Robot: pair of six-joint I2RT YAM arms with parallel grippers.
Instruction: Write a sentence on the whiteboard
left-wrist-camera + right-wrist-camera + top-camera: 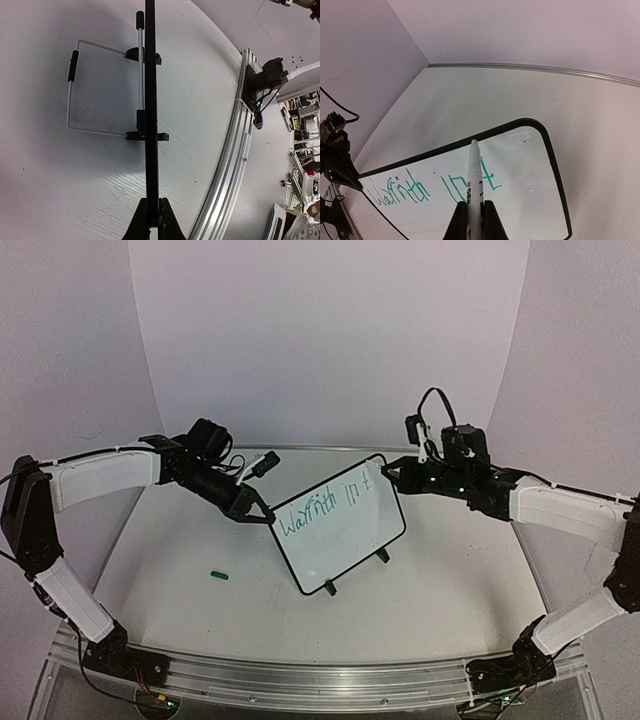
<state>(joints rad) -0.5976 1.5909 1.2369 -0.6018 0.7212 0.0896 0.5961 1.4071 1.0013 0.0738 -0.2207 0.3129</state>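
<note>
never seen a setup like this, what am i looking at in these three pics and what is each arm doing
These are two robot arms bolted at the near edge of a table, each ending in a two-finger gripper. The wide picture comes from a fixed camera above and behind them. The other two come from cameras on the wrists, looking along each arm's own fingers.

The left gripper pinches the edge of a small whiteboard, steadying it; its wrist view sees the board edge-on, as a black line, with its wire stand behind it. The right gripper is shut on a white marker, tip by the board. Green writing is already there, roughly "Warmth in t". A small green piece, perhaps the marker's cap, lies on the table.
</note>
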